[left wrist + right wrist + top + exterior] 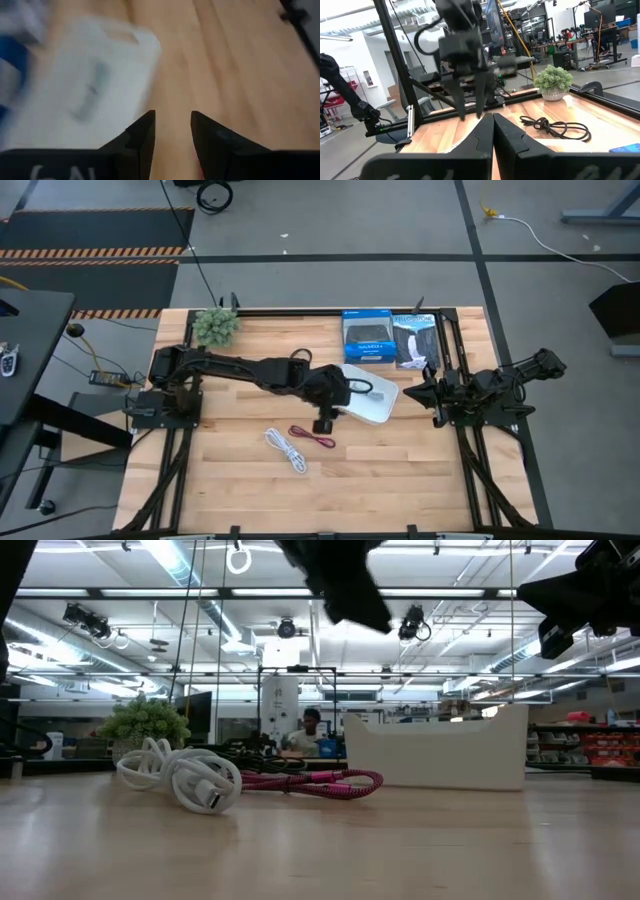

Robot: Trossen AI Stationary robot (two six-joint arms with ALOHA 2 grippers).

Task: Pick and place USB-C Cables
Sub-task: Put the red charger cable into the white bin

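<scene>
While white cable (286, 448) and dark red cable (311, 436) lie coiled on bare wood near table's front, grey cable (372, 392) sits inside white tray (385, 412). Left gripper (327, 423) above tray's left edge, fingers parted, empty. Right gripper (412, 392) by tray's right, pressed shut.

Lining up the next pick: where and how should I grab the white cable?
Take the white cable across the middle of its bundled coil, coming straight down. It lies flat on the bare table, elongated, its strands bunched. Keep clear of the red cable beside it.
</scene>
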